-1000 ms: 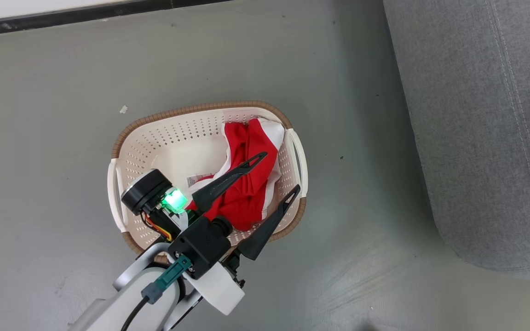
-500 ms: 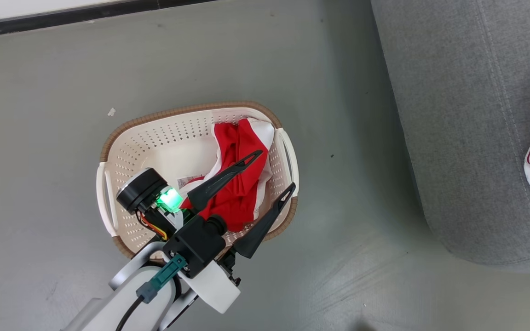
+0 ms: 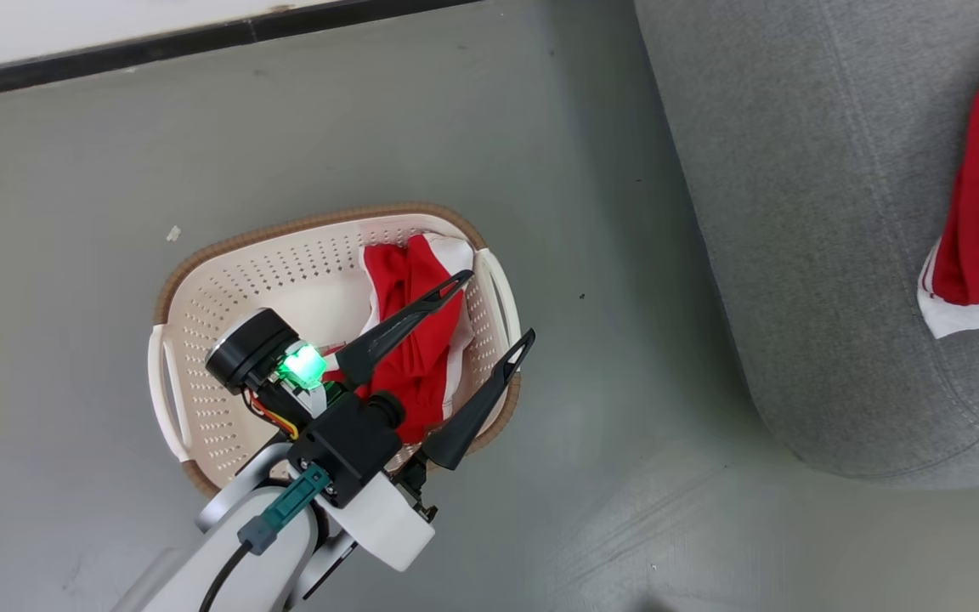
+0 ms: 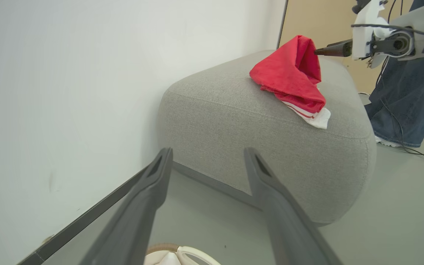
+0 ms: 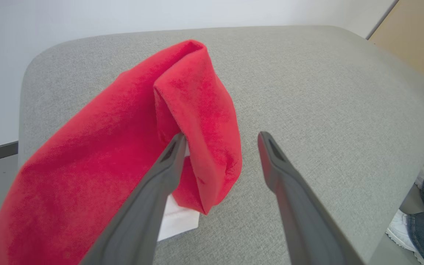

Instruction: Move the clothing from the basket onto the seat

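Note:
The cream basket (image 3: 168, 289) stands on the floor with red and white clothing (image 3: 409, 340) bunched at its right end. My left gripper (image 3: 498, 306) hovers open above that clothing, touching nothing. In the left wrist view the left gripper (image 4: 208, 152) points at the grey seat (image 4: 271, 121), and the basket rim (image 4: 171, 254) shows at the bottom edge. Another red garment (image 5: 123, 129) lies on the seat (image 5: 307, 92). My right gripper (image 5: 223, 136) is open over it, and a fold of fabric stands in a peak against one finger (image 5: 168, 162). The same garment (image 3: 978, 212) shows on the seat (image 3: 795, 212).
A white wall with a dark skirting (image 3: 200, 38) runs behind the basket. A person's legs in blue jeans (image 4: 403, 92) stand beyond the seat, with cables on the floor there. Bare grey floor (image 3: 625, 382) lies between basket and seat.
The head camera has swung right, so the basket sits further left and more of the garment on the seat shows. My left gripper keeps its open pose over the basket.

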Controlling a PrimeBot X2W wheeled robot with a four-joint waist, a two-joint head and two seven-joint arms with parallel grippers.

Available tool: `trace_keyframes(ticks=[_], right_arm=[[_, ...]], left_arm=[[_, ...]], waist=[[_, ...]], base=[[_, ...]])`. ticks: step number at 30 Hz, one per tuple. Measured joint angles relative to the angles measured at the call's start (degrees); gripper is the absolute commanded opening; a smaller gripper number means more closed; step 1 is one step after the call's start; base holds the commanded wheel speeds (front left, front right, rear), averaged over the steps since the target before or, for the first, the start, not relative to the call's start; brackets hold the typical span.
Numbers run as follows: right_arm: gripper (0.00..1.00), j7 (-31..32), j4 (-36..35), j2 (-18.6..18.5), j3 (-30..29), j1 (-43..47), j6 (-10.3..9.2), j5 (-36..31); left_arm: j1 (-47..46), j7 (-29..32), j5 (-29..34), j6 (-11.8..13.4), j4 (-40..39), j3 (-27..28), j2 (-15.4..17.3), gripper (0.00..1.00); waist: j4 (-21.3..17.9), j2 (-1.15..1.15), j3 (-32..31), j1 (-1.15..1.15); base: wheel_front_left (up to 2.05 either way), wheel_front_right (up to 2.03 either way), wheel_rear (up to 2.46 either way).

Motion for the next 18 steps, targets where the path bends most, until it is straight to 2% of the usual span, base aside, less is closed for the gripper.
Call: trace_keyframes(ticks=[11, 18], right_arm=[[1.0, -0.69, -8.21, 0.07, 6.09, -0.03, 0.0, 1.63], [1.0, -0.91, -12.06, 3.02, 12.68, -0.85, 0.0, 2.16]], left_arm=[[0.01, -1.58, -0.53, 0.68, 1.65, 1.86, -0.43, 1.0], [0.16, -2.66, -1.55, 2.7, 2.79, 4.81, -0.62, 1.0]], waist=[[-1.83, 0.0, -2.55, 0.0], [-1.72, 0.0, -4.61, 0.0]], base=[[0.0, 0.0, 0.0], [0.0, 0.0, 0.0]])
